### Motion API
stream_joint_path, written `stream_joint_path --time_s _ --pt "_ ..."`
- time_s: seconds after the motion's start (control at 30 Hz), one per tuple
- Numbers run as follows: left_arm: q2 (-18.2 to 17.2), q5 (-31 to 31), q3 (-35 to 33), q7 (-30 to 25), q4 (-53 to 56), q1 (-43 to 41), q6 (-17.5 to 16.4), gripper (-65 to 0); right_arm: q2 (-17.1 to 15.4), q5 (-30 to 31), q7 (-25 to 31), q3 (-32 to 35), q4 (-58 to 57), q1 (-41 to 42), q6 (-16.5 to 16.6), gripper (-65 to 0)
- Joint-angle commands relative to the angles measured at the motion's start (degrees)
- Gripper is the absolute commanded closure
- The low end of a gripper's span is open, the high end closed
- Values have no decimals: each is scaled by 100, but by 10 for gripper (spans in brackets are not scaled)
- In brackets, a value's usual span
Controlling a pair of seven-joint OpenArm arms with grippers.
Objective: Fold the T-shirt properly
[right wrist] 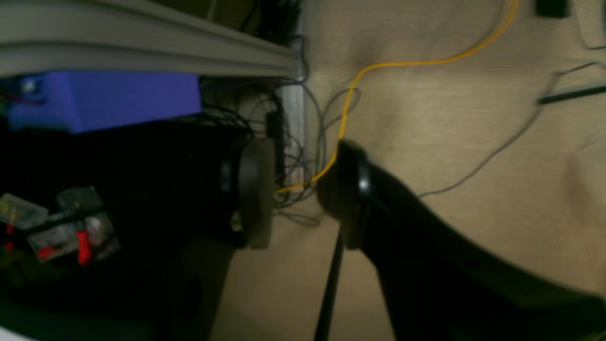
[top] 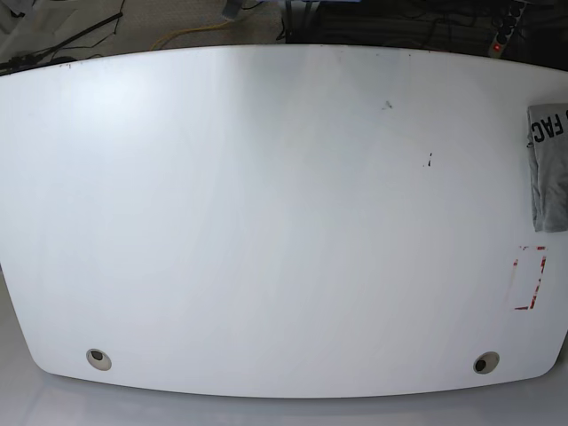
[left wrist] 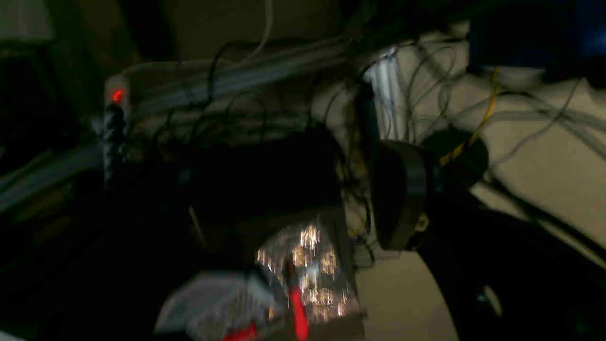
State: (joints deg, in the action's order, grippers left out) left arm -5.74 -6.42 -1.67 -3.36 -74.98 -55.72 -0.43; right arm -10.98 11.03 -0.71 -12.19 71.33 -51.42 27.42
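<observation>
Right wrist view shows the right gripper (right wrist: 296, 189) with its two dark jaws standing apart and nothing between them; behind the gap are a yellow cable (right wrist: 378, 66), dark cables and the beige floor (right wrist: 450, 142). The left wrist view is dark and blurred: one dark jaw shows, but I cannot tell how wide the left gripper (left wrist: 412, 199) is, and no cloth is seen in it. Both cameras look at floor and wiring, so I judge both arms are away from the table (top: 266, 222); neither appears in the base view. The T-shirt (top: 550, 164) lies well apart from both grippers, at the table's right edge on the left arm's side, folded flat, lettering partly showing. It looks light, soft and limp, so it should sag and slide; pinching a hem or shoulder edge seems best.
</observation>
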Motion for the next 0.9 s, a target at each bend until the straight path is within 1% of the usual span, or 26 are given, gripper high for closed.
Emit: stream_joint_path --time_s 0.0,0.13,0.23,0.47,0.53,0.67,0.73,0.8,0.87 --pt "-46 -5 -4 -12 768 434 65 -408 -146 18 40 177 -667 285 32 -201" --pt "-37 -5 -75 -12 1586 988 65 -408 -163 18 304 335 -1432 812 23 -201" --pt "-28 4 -66 -12 2395 1515 65 -408 -163 18 506 502 -2082 1234 23 -201" --pt "-20 13 -31 -12 4091 2614 65 -408 -172 18 568 546 -3137 1946 23 -201" --pt "103 13 -22 -12 4698 3027 65 -408 -172 18 629 555 -3392 2175 23 -201" --pt "200 13 -22 -38 5533 3537 65 -408 -172 18 638 555 -3762 2535 23 -201" --pt "209 13 -22 -38 5823 3757 65 -408 -172 18 638 555 -3964 2711 23 -201" --pt "341 13 -22 -29 6122 3986 65 -408 -172 18 638 555 -4219 2948 23 -201" --pt "394 13 -22 -29 6395 4179 65 -408 -172 9 638 555 -4456 3133 23 -203"
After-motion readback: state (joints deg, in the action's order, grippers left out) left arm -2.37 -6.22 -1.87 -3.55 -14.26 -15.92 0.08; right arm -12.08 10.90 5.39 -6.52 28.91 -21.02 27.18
